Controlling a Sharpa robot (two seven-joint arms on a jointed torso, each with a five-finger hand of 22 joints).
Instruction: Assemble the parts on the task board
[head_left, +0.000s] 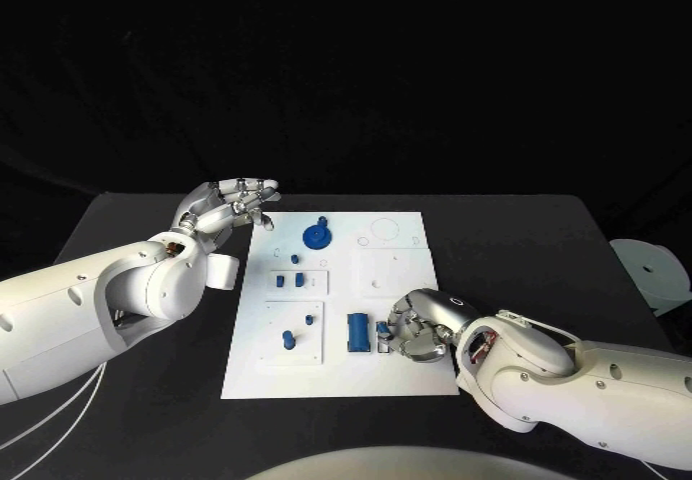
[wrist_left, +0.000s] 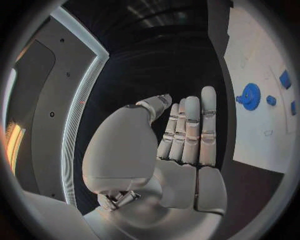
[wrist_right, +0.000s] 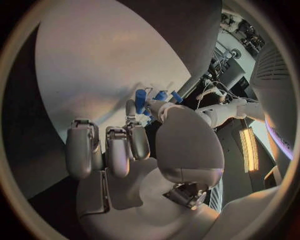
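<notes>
The white task board (head_left: 408, 268) lies mid-table. On it are a round blue gear-like part (head_left: 317, 235) (wrist_left: 250, 96), several small blue parts (head_left: 291, 282) near the middle, and a long blue block (head_left: 356, 333) near the front. My right hand (head_left: 420, 330) (wrist_right: 134, 145) is held above the board's near right part, fingers curled, and pinches a small blue part (head_left: 382, 328) (wrist_right: 140, 101) between thumb and a finger, just right of the long block. My left hand (head_left: 231, 206) (wrist_left: 181, 135) hangs raised beside the board's far left corner, fingers straight, holding nothing.
A white rounded object (head_left: 649, 272) stands at the table's right edge. The board carries one square plate on its right half and two plates on its left half. Bare black table (head_left: 505, 240) lies to either side of the board.
</notes>
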